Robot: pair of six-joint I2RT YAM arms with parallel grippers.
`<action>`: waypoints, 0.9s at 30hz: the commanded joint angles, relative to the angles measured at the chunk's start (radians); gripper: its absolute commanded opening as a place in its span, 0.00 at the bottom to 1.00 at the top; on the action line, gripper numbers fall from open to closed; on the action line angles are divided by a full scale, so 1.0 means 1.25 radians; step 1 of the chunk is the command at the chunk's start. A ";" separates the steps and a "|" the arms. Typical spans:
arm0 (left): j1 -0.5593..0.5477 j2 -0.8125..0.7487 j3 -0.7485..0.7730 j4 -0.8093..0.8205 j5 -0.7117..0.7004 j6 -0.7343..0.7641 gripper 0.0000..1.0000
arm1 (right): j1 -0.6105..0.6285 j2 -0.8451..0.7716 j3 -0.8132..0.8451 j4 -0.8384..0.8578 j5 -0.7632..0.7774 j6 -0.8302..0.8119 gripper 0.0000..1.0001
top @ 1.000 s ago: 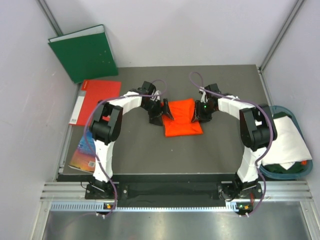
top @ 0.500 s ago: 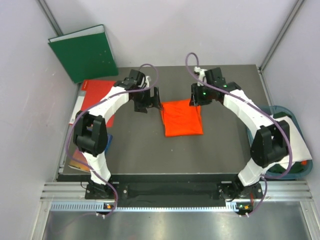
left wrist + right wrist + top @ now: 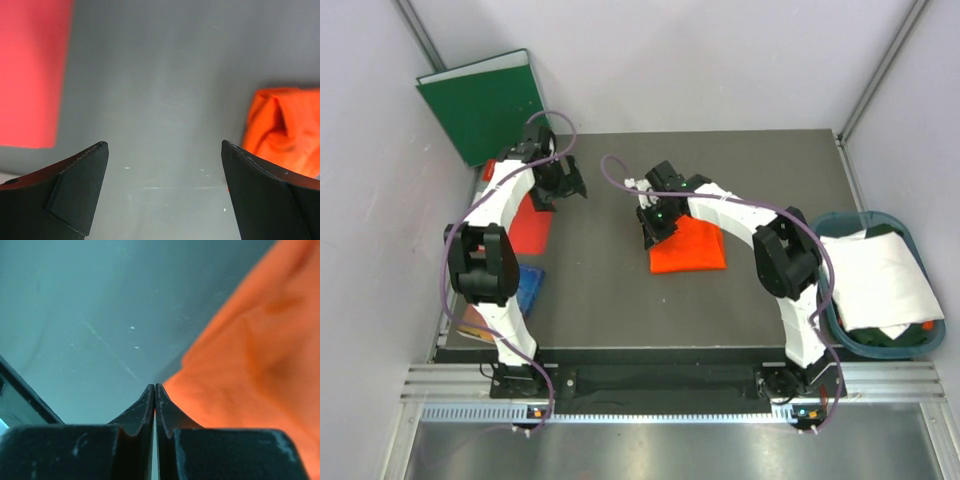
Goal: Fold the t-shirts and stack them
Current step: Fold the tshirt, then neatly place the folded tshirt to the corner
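Sitting pressed together at the orange t-shirt [image 3: 690, 250] — its left edge — the right gripper [image 3: 654, 224] is nearer; the left gripper [image 3: 570, 186] hangs spread, well leftward.

You see a bright orange t-shirt [image 3: 688, 250], plain, with no pattern. It lies on a dark grey table [image 3: 760, 170]. The white t-shirt [image 3: 875, 285] is plain too, in a blue-green basket [image 3: 890, 346]. The binder [image 3: 485, 105] is dark green with a white edge. The folder [image 3: 532, 228] is red. Your left arm [image 3: 505, 200] and right arm [image 3: 730, 212] are white and black, with purple cables [image 3: 552, 113]. The left gripper [image 3: 164, 147] and right gripper [image 3: 154, 390] are black.
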 commanded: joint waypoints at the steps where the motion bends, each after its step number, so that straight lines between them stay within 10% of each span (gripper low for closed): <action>1: 0.019 0.005 0.020 -0.040 -0.028 0.008 0.99 | 0.010 0.013 0.043 -0.008 -0.028 -0.012 0.00; 15: 0.021 -0.015 -0.060 -0.008 0.040 -0.004 0.99 | -0.018 0.116 -0.038 0.046 0.065 0.046 0.00; 27: 0.021 -0.018 -0.082 0.003 0.068 0.018 0.99 | -0.240 0.075 -0.097 0.062 0.175 0.096 0.00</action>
